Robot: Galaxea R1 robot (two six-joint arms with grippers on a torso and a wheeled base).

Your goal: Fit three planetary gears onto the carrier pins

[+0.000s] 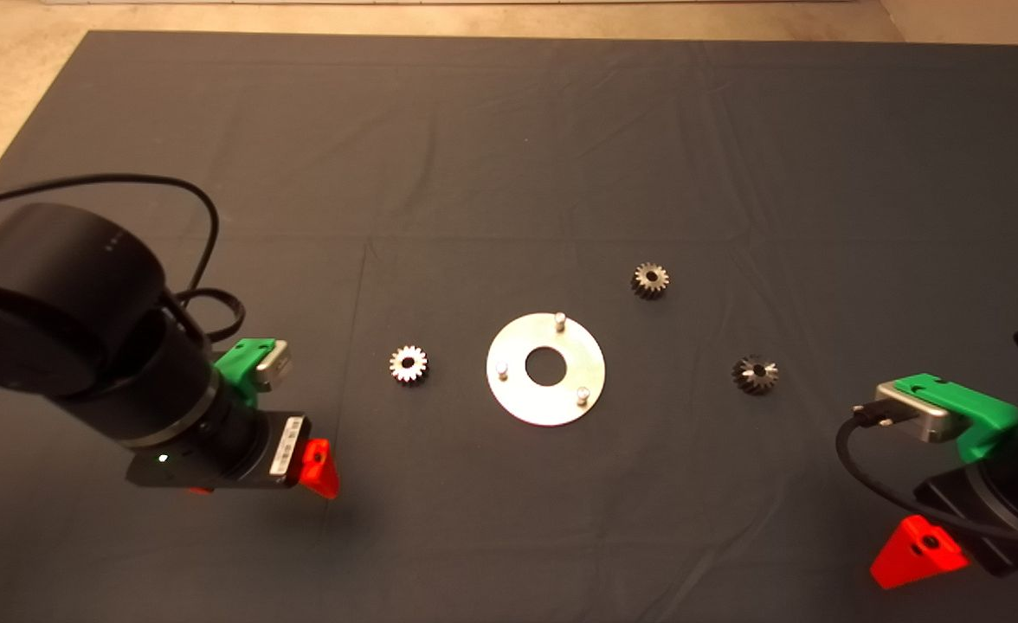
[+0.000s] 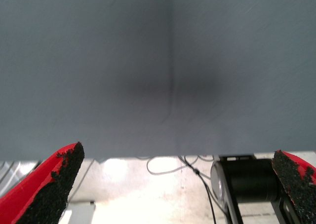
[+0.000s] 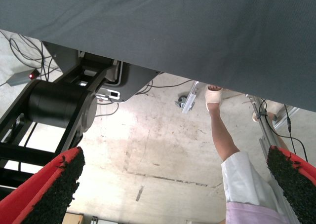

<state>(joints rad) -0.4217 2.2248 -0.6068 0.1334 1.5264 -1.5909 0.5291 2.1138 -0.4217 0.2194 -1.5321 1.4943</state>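
Observation:
A shiny round disc (image 1: 522,400) with a large centre hole lies mid-mat, its three carrier pins (image 1: 561,320) bare and upright. Three planetary gears rest loose on the mat: a silvery one (image 1: 408,364) left of the disc, a dark one (image 1: 650,280) behind it to the right, and another dark one (image 1: 755,375) further right. My left gripper (image 1: 265,491) hovers at the lower left, well short of the silvery gear, open and empty over bare mat (image 2: 163,61). At the lower right edge my right gripper (image 3: 175,152) is open, one red finger (image 1: 916,549) showing.
The dark mat (image 1: 509,138) covers the table, with creases running across its middle. Past its edge, the right wrist view shows the floor, a black robot base (image 3: 59,105), cables and a person's leg (image 3: 224,140).

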